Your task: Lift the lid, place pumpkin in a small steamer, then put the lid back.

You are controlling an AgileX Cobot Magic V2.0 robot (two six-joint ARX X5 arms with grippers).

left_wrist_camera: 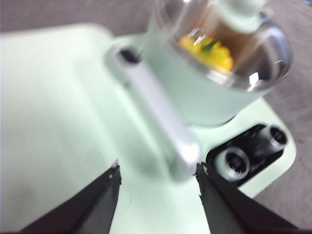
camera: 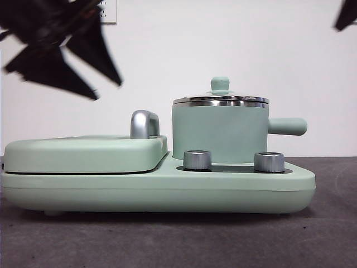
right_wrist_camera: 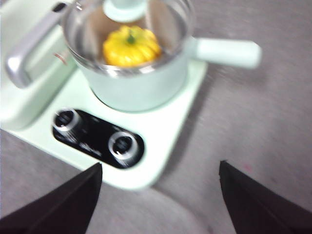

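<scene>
Left gripper (camera: 83,61) hangs high at the front view's upper-left, blurred, above the griddle cover (camera: 83,153); jaws released, nothing between them. The cover lies flat on the left half of the cooker base (camera: 167,190), w/ a silver handle (camera: 144,124) at its right edge. Two silver knobs (camera: 197,159) sit on the base front. Behind them stands the steamer (camera: 220,131), side handle pointing right, lid (camera: 221,100) seated on its rim. Pumpkin (right_wrist_camera: 131,46) is inside the steamer, seen thru the glass, stem up. Right gripper (right_wrist_camera: 161,195) is up over the desk (right_wrist_camera: 253,122) near the base's knob end, jaws released, holding nothing; only a black tip shows at the front view's top-right corner.
</scene>
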